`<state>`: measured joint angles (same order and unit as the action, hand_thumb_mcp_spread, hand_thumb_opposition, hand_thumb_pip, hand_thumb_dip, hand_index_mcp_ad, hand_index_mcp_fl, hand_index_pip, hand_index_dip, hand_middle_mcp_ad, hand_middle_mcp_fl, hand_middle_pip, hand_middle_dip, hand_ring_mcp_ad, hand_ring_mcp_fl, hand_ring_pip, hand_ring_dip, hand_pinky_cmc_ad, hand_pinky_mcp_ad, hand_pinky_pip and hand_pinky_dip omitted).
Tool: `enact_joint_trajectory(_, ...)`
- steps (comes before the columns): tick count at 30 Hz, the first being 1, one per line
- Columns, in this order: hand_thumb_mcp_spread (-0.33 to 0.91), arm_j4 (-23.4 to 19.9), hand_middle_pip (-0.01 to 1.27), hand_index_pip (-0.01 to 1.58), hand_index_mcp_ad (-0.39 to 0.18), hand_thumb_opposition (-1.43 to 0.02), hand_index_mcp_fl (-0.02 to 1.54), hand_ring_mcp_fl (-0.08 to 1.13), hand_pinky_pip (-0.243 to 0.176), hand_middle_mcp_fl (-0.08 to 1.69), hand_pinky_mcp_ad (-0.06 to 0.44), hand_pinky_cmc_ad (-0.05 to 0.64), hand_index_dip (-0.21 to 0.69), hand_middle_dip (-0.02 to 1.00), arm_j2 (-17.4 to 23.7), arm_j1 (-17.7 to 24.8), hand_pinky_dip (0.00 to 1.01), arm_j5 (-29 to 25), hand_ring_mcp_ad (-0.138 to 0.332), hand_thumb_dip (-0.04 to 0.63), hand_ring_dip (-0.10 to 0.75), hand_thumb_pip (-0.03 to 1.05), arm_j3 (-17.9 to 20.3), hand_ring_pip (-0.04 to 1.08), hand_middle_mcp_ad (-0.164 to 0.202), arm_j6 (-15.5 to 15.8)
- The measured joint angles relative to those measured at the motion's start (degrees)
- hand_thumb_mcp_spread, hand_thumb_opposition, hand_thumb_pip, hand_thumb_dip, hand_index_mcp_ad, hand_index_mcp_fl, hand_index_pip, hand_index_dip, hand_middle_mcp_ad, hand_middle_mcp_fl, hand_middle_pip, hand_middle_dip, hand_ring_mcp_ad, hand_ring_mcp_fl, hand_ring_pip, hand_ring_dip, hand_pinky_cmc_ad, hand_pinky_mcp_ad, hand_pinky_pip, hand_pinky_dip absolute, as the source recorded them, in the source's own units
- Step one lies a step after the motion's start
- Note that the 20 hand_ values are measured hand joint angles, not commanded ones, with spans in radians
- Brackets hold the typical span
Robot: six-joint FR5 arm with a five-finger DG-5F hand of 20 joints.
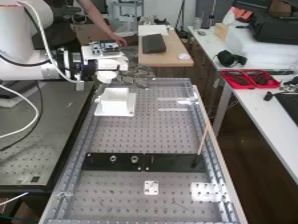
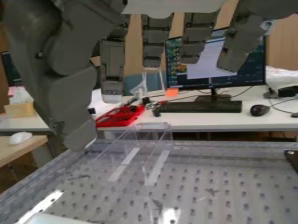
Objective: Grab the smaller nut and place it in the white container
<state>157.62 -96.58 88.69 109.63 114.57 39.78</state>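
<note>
Although the smaller nut's position cannot be determined, the white container (image 1: 117, 102) stands near the far left corner of the tabletop (image 1: 159, 137). The hand (image 1: 136, 76) is released, fingers (image 2: 156, 42) extended, near the far edge. The black bar (image 1: 174, 162) spans the tabletop, supporting the larger nut (image 1: 113, 158) and, right of it, the bearing (image 1: 134, 159).

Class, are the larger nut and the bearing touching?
Apart. The high view shows a strip of black bar between the larger nut and the bearing.
</note>
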Motion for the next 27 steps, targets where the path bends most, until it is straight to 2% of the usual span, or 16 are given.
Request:
enact_joint_trajectory(5,0.32,2.09,0.13,0.89,-0.22,-0.83,0.02,0.0,-0.077,0.0,0.272,0.333,0.033,0.29,2.12,-0.78,0.29,-5.4,0.113,0.204,0.127,0.58,-1.55,0.09,0.005,-0.62)
enact_joint_trajectory(9,0.27,4.05,0.14,0.64,-0.202,-0.81,0.02,0.0,-0.079,0.0,0.278,0.346,0.033,0.3,3.04,-1.04,0.33,-11.14,0.127,0.173,0.127,0.54,-3.5,0.09,0.007,-0.48)
enact_joint_trajectory(11,0.24,4.45,0.14,0.53,-0.188,-0.79,0.02,0.0,-0.079,0.01,0.297,0.367,0.033,0.3,3.3,-1.12,0.34,-13.47,0.124,0.176,0.127,0.53,-4.24,0.09,0.003,-0.74)
enact_joint_trajectory(12,0.24,4.49,0.14,0.48,-0.176,-0.77,0.02,0.0,-0.084,0.0,0.295,0.367,0.037,0.3,3.37,-1.16,0.35,-14.21,0.141,0.159,0.131,0.53,-4.44,0.09,0.021,-0.87)
enact_joint_trajectory(14,0.24,4.38,0.14,0.43,-0.173,-0.78,0.02,0.0,-0.091,0.01,0.314,0.379,0.051,0.3,3.58,-1.34,0.37,-16.42,0.147,0.145,0.131,0.52,-5.02,0.09,0.026,-1.61)
enact_joint_trajectory(16,0.24,4.14,0.14,0.36,-0.171,-0.78,0.04,0.0,-0.093,0.01,0.309,0.396,0.063,0.3,3.76,-1.54,0.39,-18.58,0.152,0.14,0.131,0.51,-5.62,0.09,0.038,-2.04)
enact_joint_trajectory(19,0.22,4.17,0.14,0.29,-0.169,-0.78,0.05,0.0,-0.096,0.0,0.33,0.414,0.073,0.3,3.96,-1.89,0.4,-21.03,0.176,0.145,0.131,0.51,-6.67,0.09,0.04,-1.56)
enact_joint_trajectory(27,0.21,6.97,0.14,0.23,-0.154,-0.77,0.07,0.0,-0.106,0.0,0.33,0.415,0.108,0.3,3.7,-3.12,0.39,-22.27,0.166,0.143,0.131,0.53,-9.84,0.09,0.04,0.93)
